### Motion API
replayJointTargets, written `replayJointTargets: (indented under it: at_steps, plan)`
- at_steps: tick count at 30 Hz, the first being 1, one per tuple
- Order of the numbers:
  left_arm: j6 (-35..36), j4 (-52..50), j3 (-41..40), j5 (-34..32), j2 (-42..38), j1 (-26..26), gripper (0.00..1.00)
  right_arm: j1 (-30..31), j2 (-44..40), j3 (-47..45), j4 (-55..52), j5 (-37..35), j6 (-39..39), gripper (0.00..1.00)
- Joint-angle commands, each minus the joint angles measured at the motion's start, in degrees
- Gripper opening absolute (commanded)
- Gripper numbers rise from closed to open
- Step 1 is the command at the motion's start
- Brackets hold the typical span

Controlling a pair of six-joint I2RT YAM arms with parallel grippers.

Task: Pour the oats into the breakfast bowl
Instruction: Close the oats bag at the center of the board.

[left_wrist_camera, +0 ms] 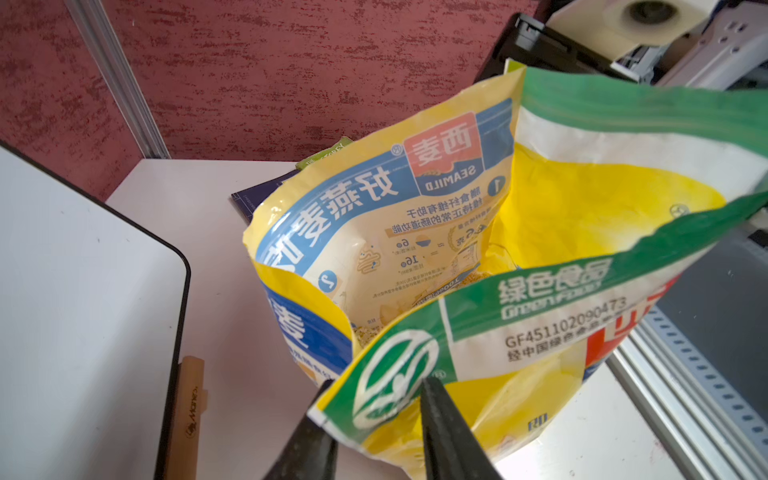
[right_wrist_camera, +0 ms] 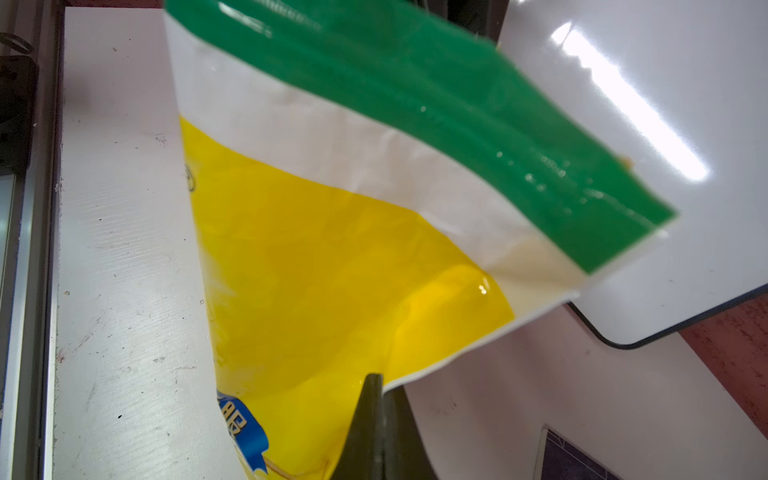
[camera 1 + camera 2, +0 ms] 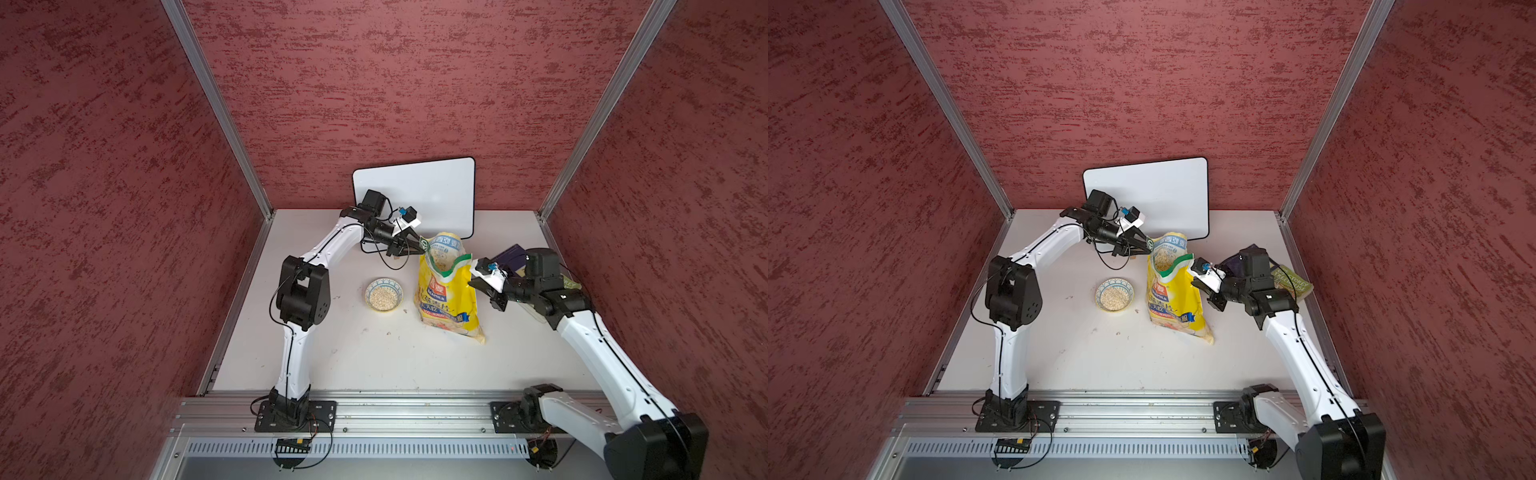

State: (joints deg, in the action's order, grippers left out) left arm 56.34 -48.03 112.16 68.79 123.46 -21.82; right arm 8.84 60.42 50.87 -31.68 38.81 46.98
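The yellow SEAMILD pouch of oats (image 3: pixel 446 291) (image 3: pixel 1173 295) stands upright at mid-table, its mouth wide open, with pale flakes (image 3: pixel 1163 261) showing inside. The breakfast bowl (image 3: pixel 384 294) (image 3: pixel 1115 295) sits just left of it, holding a layer of oats. My left gripper (image 3: pixel 420 247) (image 1: pixel 378 384) is at the pouch's back-left top corner (image 1: pixel 395 374). Its jaws stand narrowly apart, one finger under the green strip and one over it. My right gripper (image 3: pixel 471 284) (image 2: pixel 380 380) is shut on the pouch's right side edge (image 2: pixel 332 291).
A whiteboard (image 3: pixel 415 195) leans against the back wall behind the pouch. A green book (image 3: pixel 1289 282) and a dark purple item (image 3: pixel 513 253) lie under the right arm. A wooden bar (image 1: pixel 191 399) rests by the whiteboard. The aluminium rail (image 3: pixel 395 411) bounds the table front.
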Motion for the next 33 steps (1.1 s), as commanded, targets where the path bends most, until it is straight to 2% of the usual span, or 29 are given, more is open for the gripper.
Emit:
replayJointTargets:
  at_steps: [1,3,5,8,11,13,16,24,29,33]
  plan:
    - [1.3,-2.6,1.3,1.3,-0.7,-0.2,0.15,0.5,0.1,-0.1,-0.8,-1.6,0.1,0.0]
    - [1.2,-2.7,0.7,1.2,-1.6,-0.2,0.01,0.5,0.0,-0.3,-0.6,-2.2,-0.2,0.0]
    - [-0.2,-1.8,-0.7,0.3,-3.1,0.0,0.0,0.4,-0.1,-0.7,0.0,-2.9,-0.3,0.0]
    - [-6.1,5.1,-6.7,-3.3,-7.5,0.8,0.0,0.2,-0.2,-0.9,0.8,-4.8,-0.3,0.0]
    - [-14.0,18.5,-19.5,-6.2,-16.7,2.5,0.0,-2.0,-1.0,-1.2,1.8,-6.7,0.0,0.0]
    - [-19.7,31.7,-30.0,-8.4,-24.2,3.5,0.0,-4.6,-1.6,-1.8,4.0,-6.0,-0.5,0.0]
    - [-24.4,43.7,-42.6,-12.9,-33.3,3.6,0.0,-7.3,-2.0,-2.1,5.1,-6.0,-0.7,0.0]
    - [-31.1,48.6,-57.3,-22.1,-45.9,1.8,0.0,-11.4,-2.4,-2.8,6.3,-10.8,-0.9,0.0]
    - [-30.8,48.4,-63.2,-32.2,-54.3,0.9,0.0,-11.6,-2.9,-3.0,8.1,-13.3,-2.3,0.0]
    - [-30.2,49.3,-66.0,-40.1,-58.2,-2.0,0.0,-11.6,-3.4,-3.3,8.6,-13.6,-2.9,0.0]
